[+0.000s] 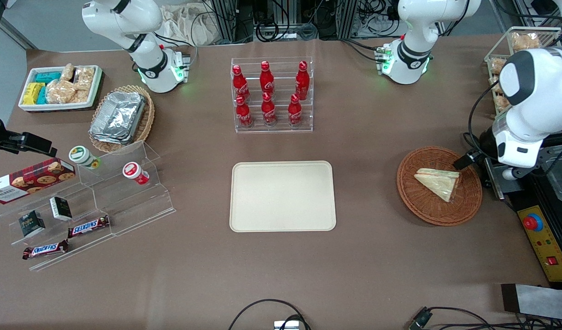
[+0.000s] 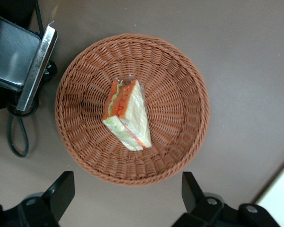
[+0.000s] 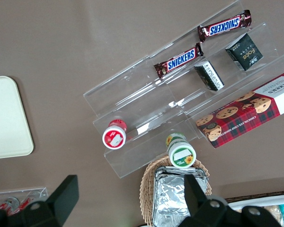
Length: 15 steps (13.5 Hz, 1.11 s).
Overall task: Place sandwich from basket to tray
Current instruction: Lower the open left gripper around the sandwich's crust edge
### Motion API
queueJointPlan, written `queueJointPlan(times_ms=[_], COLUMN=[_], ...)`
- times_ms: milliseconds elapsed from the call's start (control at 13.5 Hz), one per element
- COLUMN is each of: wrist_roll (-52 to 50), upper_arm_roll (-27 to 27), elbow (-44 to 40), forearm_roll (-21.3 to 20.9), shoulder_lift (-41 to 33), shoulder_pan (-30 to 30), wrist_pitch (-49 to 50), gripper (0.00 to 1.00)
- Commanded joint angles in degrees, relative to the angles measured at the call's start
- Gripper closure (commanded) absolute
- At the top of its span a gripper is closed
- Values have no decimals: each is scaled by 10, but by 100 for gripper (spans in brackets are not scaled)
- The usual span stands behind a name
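I see the wrapped sandwich point(image 1: 437, 182) lying in the round wicker basket point(image 1: 427, 208), toward the working arm's end of the table, its orange and green filling showing along the cut edge. My left gripper point(image 2: 127, 196) hangs above the basket with its fingers point(image 2: 61, 191) spread wide, grasping nothing; in the wrist view they sit over the table just outside the basket's rim. The beige tray point(image 1: 282, 196) lies flat at mid-table, well apart from the basket, nearer the front camera than the rack of cola bottles point(image 1: 268, 94).
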<state>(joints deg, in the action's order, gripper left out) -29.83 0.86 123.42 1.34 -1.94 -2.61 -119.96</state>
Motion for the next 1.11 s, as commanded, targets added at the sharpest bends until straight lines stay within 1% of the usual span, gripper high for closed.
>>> queueJointPlan(times_ms=[0, 149, 371, 594, 1040], wrist_roll=[-15, -15, -19, -31, -35], upper_arm_roll=[2, 2, 2, 2, 3], elbow=[38, 48, 59, 63, 67], forearm_roll=[4, 7, 8, 22, 45], shoulder_lift=[-10, 3, 30, 56, 88], shoulder_pan=[-10, -27, -38, -39, -38], wrist_pitch=[-46, -74, -118, -154, -195], gripper=[0, 0, 0, 0, 0])
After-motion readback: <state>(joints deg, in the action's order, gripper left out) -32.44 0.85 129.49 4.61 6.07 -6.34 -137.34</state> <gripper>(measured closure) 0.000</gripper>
